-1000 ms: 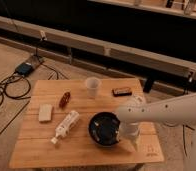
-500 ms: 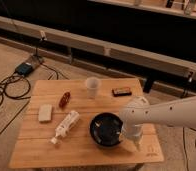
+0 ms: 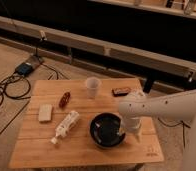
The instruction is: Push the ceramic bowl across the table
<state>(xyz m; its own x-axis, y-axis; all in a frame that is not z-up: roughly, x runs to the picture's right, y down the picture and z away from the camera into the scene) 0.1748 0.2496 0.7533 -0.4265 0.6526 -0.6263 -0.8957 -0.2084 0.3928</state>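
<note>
A dim room is surrounding the wooden tabletop (image 3: 46, 150). The black bowl (image 3: 107, 131) is sitting toward its near right side; the end effector (image 3: 128, 131) is hanging against the bowl's right rim, likely placed for pushing it leftward. It is partly open.

The arm (image 3: 166, 106) largely hides the gripper (image 3: 128, 130), seemingly beside the ceramic bowl (image 3: 105, 131).

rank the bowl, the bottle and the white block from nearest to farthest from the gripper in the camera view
1. Bowl: nearest, the gripper is at its rim on the picture's right.
2. Bottle: lying on its side, to the picture's left of the bowl.
3. White block: farthest, near the left edge of the table.
</note>
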